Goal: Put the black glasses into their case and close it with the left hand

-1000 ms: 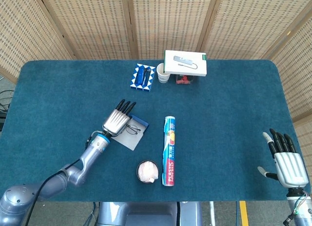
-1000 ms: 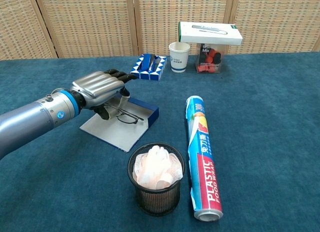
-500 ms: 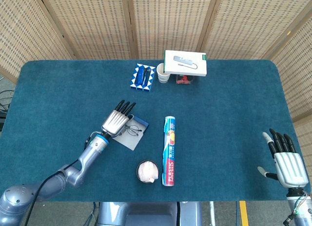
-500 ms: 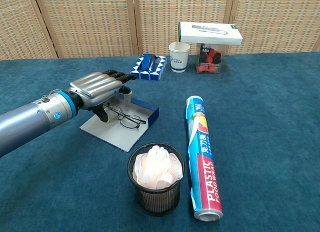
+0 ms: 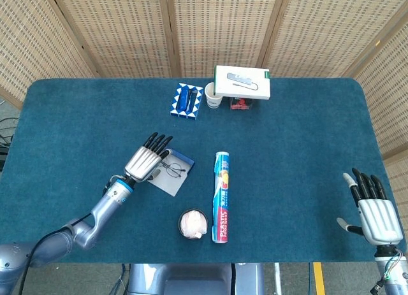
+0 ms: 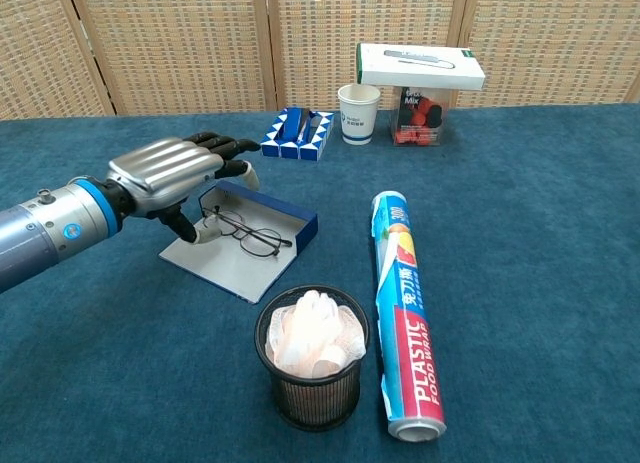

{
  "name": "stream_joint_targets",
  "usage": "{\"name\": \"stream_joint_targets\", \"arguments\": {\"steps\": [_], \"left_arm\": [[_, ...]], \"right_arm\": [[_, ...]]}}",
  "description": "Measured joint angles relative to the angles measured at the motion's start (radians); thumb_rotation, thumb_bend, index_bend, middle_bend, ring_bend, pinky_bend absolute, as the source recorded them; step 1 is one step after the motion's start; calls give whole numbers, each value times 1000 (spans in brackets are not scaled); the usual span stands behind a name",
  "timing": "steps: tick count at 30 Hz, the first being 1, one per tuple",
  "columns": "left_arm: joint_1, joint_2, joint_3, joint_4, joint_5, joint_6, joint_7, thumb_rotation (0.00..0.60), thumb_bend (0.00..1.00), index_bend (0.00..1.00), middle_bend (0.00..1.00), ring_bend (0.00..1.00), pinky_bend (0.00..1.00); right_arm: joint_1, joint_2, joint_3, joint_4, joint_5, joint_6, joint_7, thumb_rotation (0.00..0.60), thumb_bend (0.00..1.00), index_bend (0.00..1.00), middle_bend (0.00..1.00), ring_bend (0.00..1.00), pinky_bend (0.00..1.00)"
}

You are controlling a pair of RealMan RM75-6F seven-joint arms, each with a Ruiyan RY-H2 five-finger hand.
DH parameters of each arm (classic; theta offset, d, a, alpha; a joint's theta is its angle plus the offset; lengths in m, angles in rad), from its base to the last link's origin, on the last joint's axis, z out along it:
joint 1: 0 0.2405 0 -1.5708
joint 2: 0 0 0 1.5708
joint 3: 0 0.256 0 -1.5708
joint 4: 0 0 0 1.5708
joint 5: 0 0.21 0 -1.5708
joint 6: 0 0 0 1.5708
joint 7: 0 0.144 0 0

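The black glasses lie folded inside the open case, across the seam between its blue tray and its flat grey lid. My left hand hovers just left of the case with its fingers spread and holds nothing. Its thumb points down close to the glasses' left end, and I cannot tell if it touches them. My right hand stays open at the table's front right corner, far from the case, and only the head view shows it.
A plastic wrap roll lies right of the case. A black mesh basket with white stuffing stands in front of it. At the back are a blue-white puzzle, a paper cup and a white box on a jar.
My left hand has let go of the glasses and drawn back to the left. The glasses now lie free in the open case. The right hand has not moved.
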Motion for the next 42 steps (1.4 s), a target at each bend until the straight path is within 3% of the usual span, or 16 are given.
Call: {"name": "stream_joint_targets", "arguments": {"steps": [6, 14, 42], "left_arm": [[10, 44, -1, -46, 21, 47, 0, 600, 267, 3, 0, 0, 0], [-17, 6, -31, -16, -34, -27, 115, 600, 182, 0, 0, 0, 0], [-116, -191, -62, 273, -35, -61, 89, 600, 181, 0, 0, 0, 0]], "right_arm": [[0, 1, -1, -1, -1, -1, 1, 600, 0, 0, 0, 0, 0], [2, 3, -2, 0, -1, -5, 6, 600, 0, 0, 0, 0, 0], [8, 11, -5, -3, -1, -17, 23, 600, 0, 0, 0, 0, 0]]}}
